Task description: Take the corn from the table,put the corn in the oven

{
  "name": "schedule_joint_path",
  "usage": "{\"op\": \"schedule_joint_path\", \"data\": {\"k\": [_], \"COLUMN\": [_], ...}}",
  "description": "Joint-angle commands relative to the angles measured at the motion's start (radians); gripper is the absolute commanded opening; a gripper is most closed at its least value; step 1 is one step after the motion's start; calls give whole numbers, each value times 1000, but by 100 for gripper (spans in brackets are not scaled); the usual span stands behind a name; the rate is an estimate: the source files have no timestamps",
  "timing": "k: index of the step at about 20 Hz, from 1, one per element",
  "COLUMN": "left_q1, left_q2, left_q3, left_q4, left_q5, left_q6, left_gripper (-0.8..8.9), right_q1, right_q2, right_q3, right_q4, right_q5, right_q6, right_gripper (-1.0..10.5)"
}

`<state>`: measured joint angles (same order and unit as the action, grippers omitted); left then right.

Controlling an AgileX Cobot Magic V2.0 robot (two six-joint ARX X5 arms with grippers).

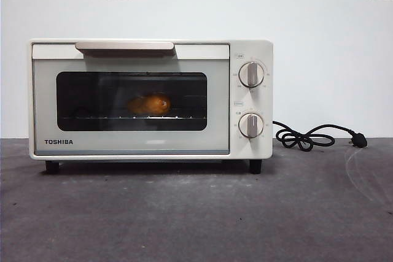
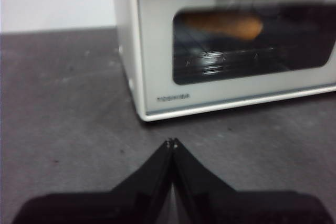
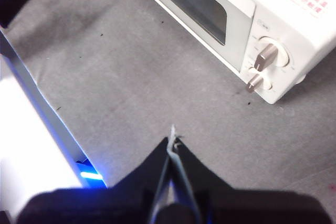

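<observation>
Resting inside the shut oven (image 1: 150,99), corn (image 1: 149,104) on the rack behind the glass; task looks done.
Left gripper (image 2: 172,142) and right gripper (image 3: 172,142) both pinched closed, empty, oven well ahead of their tips. Corn likely light, stiff, glossy-slippery; grip mid-cob.

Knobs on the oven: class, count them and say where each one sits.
2. The upper knob and the lower knob sit one above the other on the oven's panel beside the glass door. No others show.
</observation>
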<state>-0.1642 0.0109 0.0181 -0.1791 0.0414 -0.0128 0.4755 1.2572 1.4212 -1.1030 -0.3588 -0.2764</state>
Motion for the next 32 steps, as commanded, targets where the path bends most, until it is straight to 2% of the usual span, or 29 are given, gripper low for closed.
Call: {"op": "schedule_joint_path", "data": {"k": [1, 22, 23, 24, 26, 28, 31, 32], "left_q1": [-1, -7, -7, -7, -7, -7, -7, -7], "left_q2": [-5, 10, 11, 11, 11, 12, 21, 21], "left_q3": [-8, -8, -8, -8, -8, -8, -8, -8], "left_q4": [4, 13, 13, 13, 13, 13, 13, 13], "left_q5": [-11, -8, -8, -10, -9, -9, -9, -9], "left_q6": [-5, -12, -12, -12, -12, -12, -12, -12], "left_gripper": [-3, -3, -3, -3, -3, -3, -3, -3], "right_q1": [-1, 6, -4, -13, -11, -28, -80, -90], "right_q2": [4, 1, -3, -3, -3, -6, -32, -46], "right_q3": [1, 1, 3, 5, 5, 5, 5, 5], "right_q4": [5, 5, 7, 14, 18, 19, 31, 31], "right_q5": [0, 35, 82, 163, 257, 299, 311, 311], "right_q6": [7, 6, -37, -85, -87, -77, 23, -1], "right_gripper": [-1, -2, -2, -1, -1, -1, 0, 0]}}
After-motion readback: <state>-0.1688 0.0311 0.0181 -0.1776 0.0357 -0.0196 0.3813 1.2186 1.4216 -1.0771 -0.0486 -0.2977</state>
